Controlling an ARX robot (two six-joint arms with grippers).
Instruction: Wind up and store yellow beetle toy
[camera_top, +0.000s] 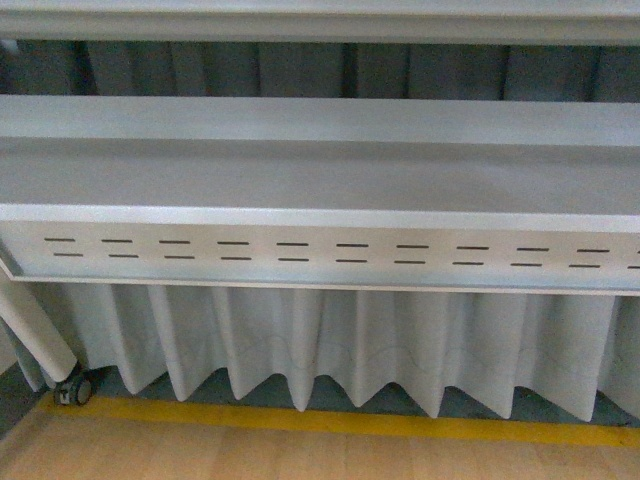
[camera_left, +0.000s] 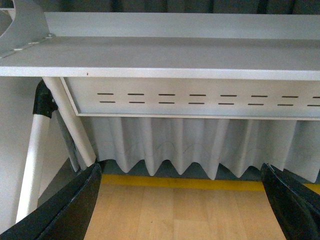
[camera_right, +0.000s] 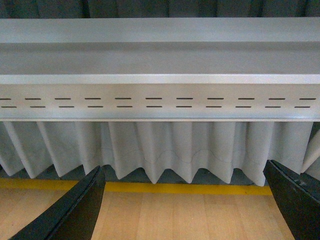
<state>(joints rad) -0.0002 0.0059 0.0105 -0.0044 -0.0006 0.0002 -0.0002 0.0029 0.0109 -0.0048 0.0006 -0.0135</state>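
The yellow beetle toy is out of view in all three views. My left gripper (camera_left: 181, 172) is open, its black fingers (camera_left: 75, 205) spread wide over bare wooden surface with nothing between them. My right gripper (camera_right: 184, 172) is open too, with black fingers (camera_right: 80, 210) far apart above the same wooden surface and holding nothing. Neither arm shows in the front view.
A grey metal table (camera_top: 320, 180) with a slotted front panel (camera_top: 320, 255) fills the view ahead. A pleated white curtain (camera_top: 340, 340) hangs under it. A yellow strip (camera_top: 330, 420) borders the wooden surface (camera_top: 300, 455). A white leg with a caster (camera_top: 75, 388) stands at left.
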